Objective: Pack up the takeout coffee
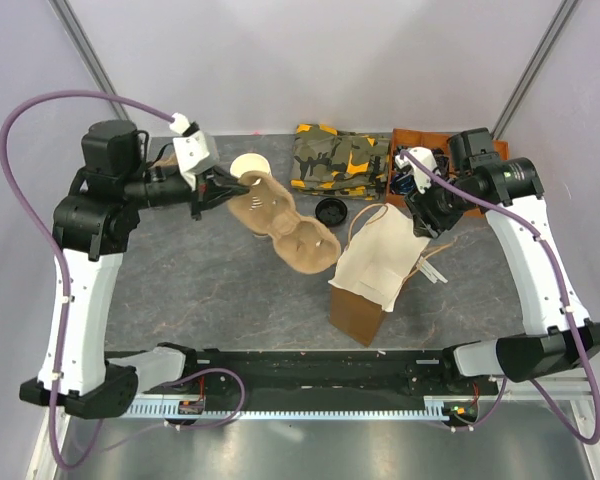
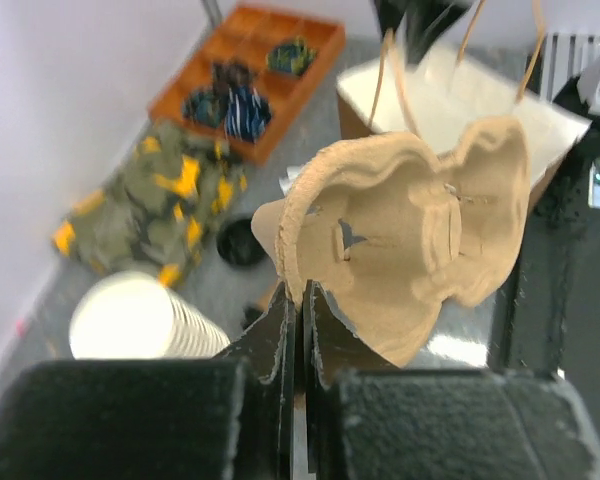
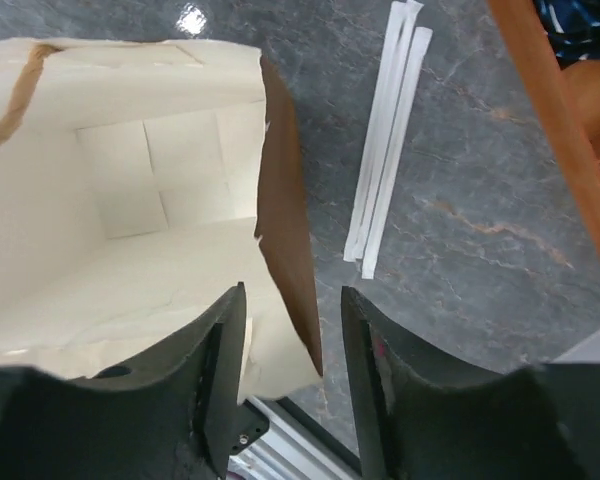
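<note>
Table [image 1: 180, 300], grey stone-patterned top, carrying all items below but the raised cup carrier.

Paper carrier bag [image 1: 375, 270], brown outside and white inside, with tan handles, standing open-mouthed right of centre.

Cloth [image 1: 340, 158], camouflage-printed green, brown and yellow, crumpled at the far edge.

Moulded cup carrier [image 1: 285, 220], tan pulp, tilted and raised left of the bag. One rim is pinched in the left gripper [image 2: 300, 300], whose jaws are clamped tight on it.

Compartment tray [image 1: 405, 140], orange, at the far right corner. It holds small dark striped items too blurred to name.

Right gripper [image 3: 292, 310], jaws parted. It stands astride the bag's brown side wall, one finger inside the mouth and one outside, neither plainly pressing the paper.

Stack of lidless paper cups [image 1: 248, 165], cream-white inside, standing just behind the carrier.

Paper-wrapped straws [image 3: 385, 140], white, lying together on the table just beside the bag.

Round black plastic lid [image 1: 331, 211], on the table between the cloth and the bag. Whether the brown cup of the takeout coffee sits beneath it cannot be told.
</note>
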Robot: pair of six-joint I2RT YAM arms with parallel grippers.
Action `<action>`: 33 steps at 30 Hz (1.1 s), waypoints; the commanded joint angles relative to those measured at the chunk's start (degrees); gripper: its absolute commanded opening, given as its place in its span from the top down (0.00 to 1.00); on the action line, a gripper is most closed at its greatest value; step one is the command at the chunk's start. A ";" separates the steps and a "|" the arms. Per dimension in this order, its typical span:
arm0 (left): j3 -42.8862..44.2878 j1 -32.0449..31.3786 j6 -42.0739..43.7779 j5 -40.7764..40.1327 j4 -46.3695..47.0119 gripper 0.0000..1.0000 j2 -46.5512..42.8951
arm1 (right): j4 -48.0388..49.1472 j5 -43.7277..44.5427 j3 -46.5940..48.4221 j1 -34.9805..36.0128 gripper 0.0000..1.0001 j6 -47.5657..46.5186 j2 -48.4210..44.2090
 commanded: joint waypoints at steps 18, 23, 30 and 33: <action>11.01 -55.50 35.77 -59.15 12.12 0.98 10.47 | -1.04 -9.33 7.06 1.79 1.00 -2.15 2.31; 5.47 -60.16 38.51 -62.84 14.50 0.98 9.86 | -0.87 -9.24 8.03 2.67 1.00 -1.10 1.70; -0.69 -64.29 41.85 -64.25 15.56 0.98 10.21 | -0.95 -8.63 9.44 3.72 1.00 0.31 2.05; -1.75 -65.17 41.68 -63.73 14.60 0.98 11.26 | -0.86 -9.06 10.49 4.25 1.00 1.19 2.14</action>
